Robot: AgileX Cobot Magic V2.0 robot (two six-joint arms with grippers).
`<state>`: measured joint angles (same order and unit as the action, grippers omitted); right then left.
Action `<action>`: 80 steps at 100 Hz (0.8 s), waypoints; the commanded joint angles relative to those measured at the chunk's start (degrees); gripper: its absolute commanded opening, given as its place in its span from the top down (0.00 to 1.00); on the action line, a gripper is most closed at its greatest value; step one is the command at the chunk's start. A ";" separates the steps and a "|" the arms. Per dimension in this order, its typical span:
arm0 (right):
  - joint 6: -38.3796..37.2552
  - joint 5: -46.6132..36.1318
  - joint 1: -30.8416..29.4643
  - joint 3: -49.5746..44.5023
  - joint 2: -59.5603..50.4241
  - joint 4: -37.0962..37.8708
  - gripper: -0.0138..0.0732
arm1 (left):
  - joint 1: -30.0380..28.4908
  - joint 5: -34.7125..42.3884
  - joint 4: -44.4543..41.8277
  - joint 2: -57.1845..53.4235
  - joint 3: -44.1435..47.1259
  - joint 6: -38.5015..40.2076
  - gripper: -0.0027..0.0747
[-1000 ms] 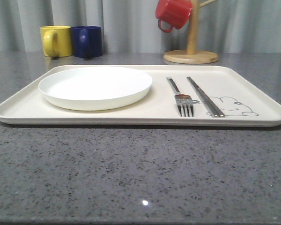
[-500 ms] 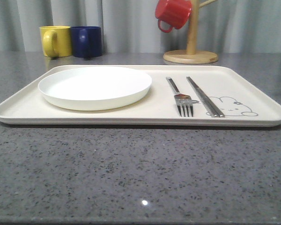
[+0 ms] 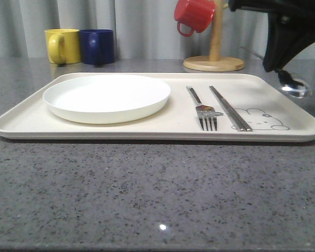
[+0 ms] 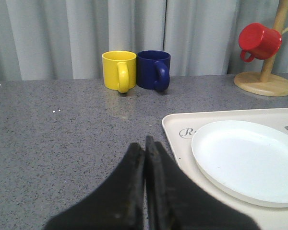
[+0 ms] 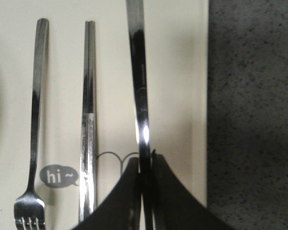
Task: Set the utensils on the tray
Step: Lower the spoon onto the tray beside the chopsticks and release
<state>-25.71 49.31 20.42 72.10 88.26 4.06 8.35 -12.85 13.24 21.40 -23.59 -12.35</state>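
The cream tray [image 3: 147,134] lies across the table. A silver fork [image 3: 202,108] and a pair of chopsticks [image 3: 230,107] rest side by side on its right half, near the rabbit drawing. My right gripper [image 3: 277,66] hangs above the tray's far right corner, shut on a spoon [image 3: 296,88] whose bowl points down. From the right wrist, the spoon handle [image 5: 139,96] runs out from between the shut fingers [image 5: 145,165], parallel to the chopsticks [image 5: 88,115] and fork [image 5: 34,120]. My left gripper [image 4: 145,143] is shut on nothing, just left of the tray [image 4: 175,130].
A round white plate [image 3: 107,97] fills the tray's left half. Yellow [image 3: 62,45] and blue [image 3: 97,46] mugs stand at the back left. A wooden mug tree [image 3: 215,58] with a red mug [image 3: 195,14] stands behind the tray, close to my right arm.
My right arm has come into the front view at the upper right, carrying the spoon over the tray's right end. Fork, chopsticks and plate have not moved.
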 commanded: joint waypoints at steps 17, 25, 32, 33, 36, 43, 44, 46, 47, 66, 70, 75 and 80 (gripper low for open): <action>-2.08 -3.82 0.94 1.78 2.31 2.06 0.82 | -0.20 4.42 0.41 0.26 -1.50 0.70 0.99; -2.37 -4.11 0.94 1.78 3.25 2.06 0.82 | -0.20 4.42 0.41 0.26 -1.50 0.70 0.99; -2.37 -4.04 0.94 1.78 3.94 2.01 0.82 | -0.20 4.42 0.41 0.26 -1.50 0.70 0.99; -2.37 -4.04 0.94 1.78 4.00 2.01 0.82 | -0.20 4.42 0.41 0.26 -1.50 0.70 0.99; -2.37 -4.04 0.94 1.78 4.27 2.01 0.82 | -0.20 4.42 0.41 0.26 -1.50 0.70 0.99; -2.37 -3.92 0.94 1.78 4.97 1.90 0.82 | -0.20 4.42 0.41 0.26 -1.50 0.70 0.99; -2.37 -3.92 0.94 1.78 5.06 1.89 0.82 | -0.20 4.42 0.41 0.26 -1.50 0.70 0.99; -2.37 -3.87 0.94 1.78 5.16 1.82 0.82 | -0.20 4.42 0.41 0.26 -1.50 0.70 0.99; -2.37 -3.88 0.94 1.78 5.16 1.82 0.82 | -0.20 4.42 0.41 0.26 -1.50 0.70 0.99; -2.37 -3.81 0.94 1.78 5.15 1.31 0.69 | -0.20 4.42 0.41 0.26 -1.50 0.70 0.99; -2.37 -3.69 0.94 1.78 5.15 1.27 0.63 | -0.20 4.42 0.41 0.26 -1.50 0.70 0.99; -2.37 -3.62 0.94 1.78 5.15 1.27 0.57 | -0.20 4.42 0.41 0.26 -1.50 0.70 0.99; -2.37 -3.58 0.94 1.78 5.15 1.27 0.51 | -0.20 4.42 0.41 0.26 -1.50 0.70 0.99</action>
<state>-28.07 47.30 21.38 72.10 95.59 5.05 8.35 -12.85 13.24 21.40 -23.59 -12.35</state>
